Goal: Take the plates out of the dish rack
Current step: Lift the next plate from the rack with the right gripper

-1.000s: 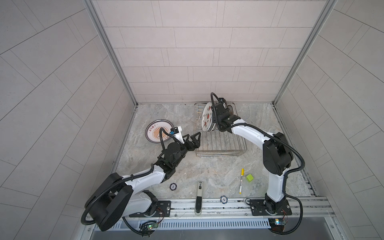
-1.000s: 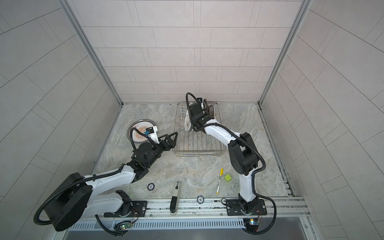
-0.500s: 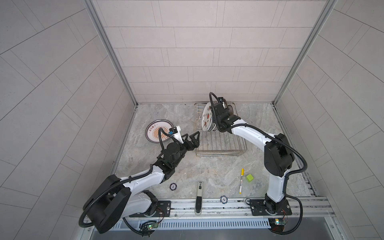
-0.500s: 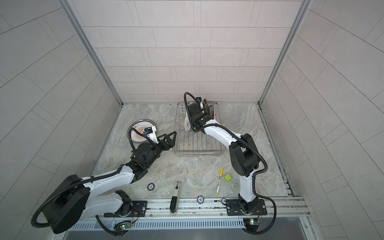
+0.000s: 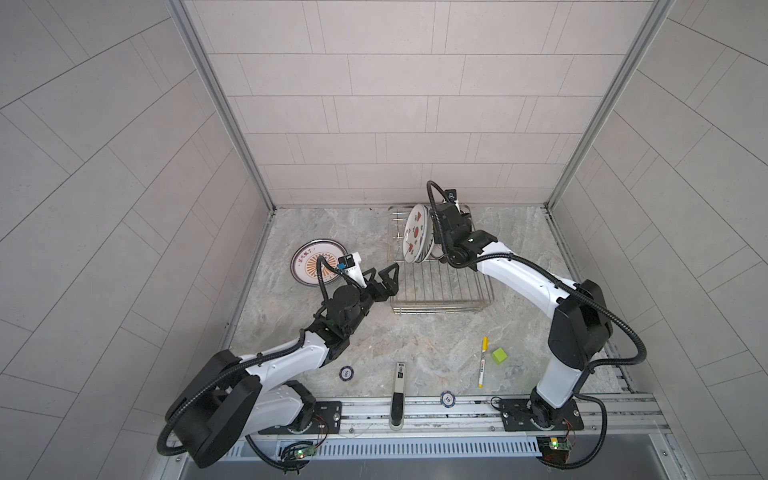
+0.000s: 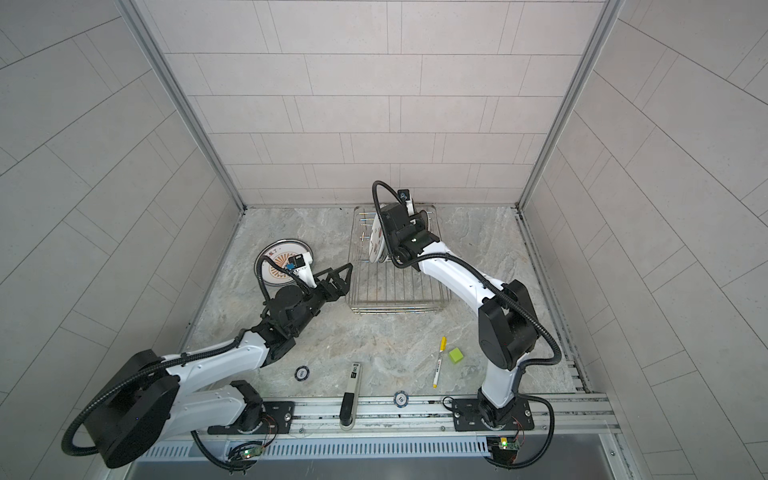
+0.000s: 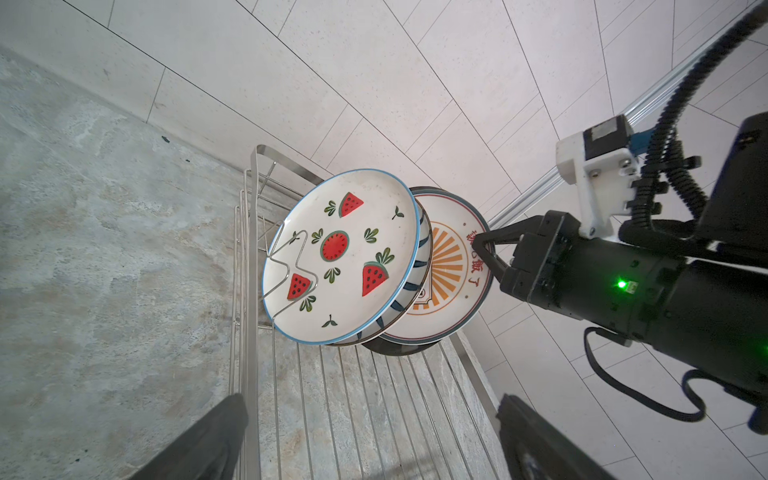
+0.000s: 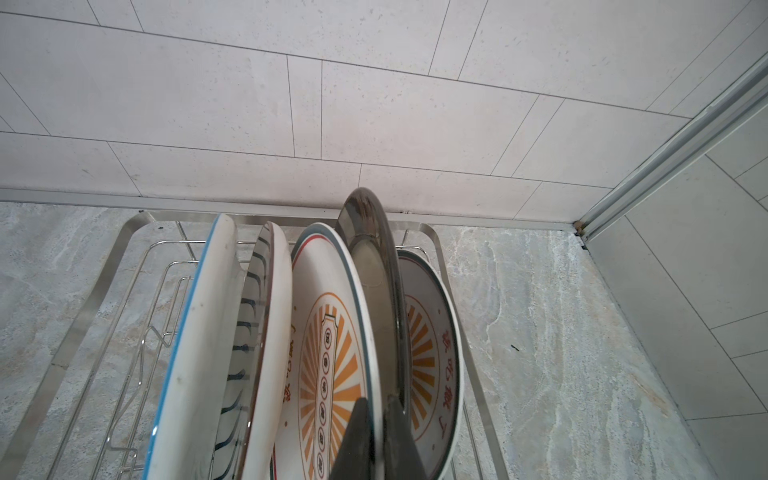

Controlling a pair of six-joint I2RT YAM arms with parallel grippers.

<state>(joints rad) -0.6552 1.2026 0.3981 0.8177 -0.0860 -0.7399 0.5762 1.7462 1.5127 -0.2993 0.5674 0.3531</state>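
Observation:
The chrome wire dish rack [image 5: 436, 309] [image 6: 399, 309] holds several plates on edge at its far end. In front stands a blue-rimmed watermelon plate [image 7: 340, 253] [image 5: 415, 239], then a navy-petal plate [image 8: 266, 316], an orange sunburst plate [image 8: 328, 353] [image 7: 446, 266], a dark plate [image 8: 374, 257] and another sunburst plate [image 8: 432, 340]. My right gripper [image 8: 378, 440] [image 7: 482, 245] is shut on the rim of the first sunburst plate. My left gripper [image 5: 384, 278] [image 6: 338, 276] [image 7: 370, 449] is open at the rack's near left corner, holding nothing. One more sunburst plate [image 5: 307, 262] [image 6: 274, 257] lies flat on the table to the left.
On the near table lie a yellow marker [image 5: 483, 361], a green cube [image 5: 499, 355], two poker chips [image 5: 345, 372] [image 5: 447, 399] and a black-and-white stick-shaped tool [image 5: 398, 390]. Tiled walls close in the back and both sides.
My right gripper has finished closing on the sunburst plate's rim and moved slightly with it. The left arm has hardly moved and stays open.

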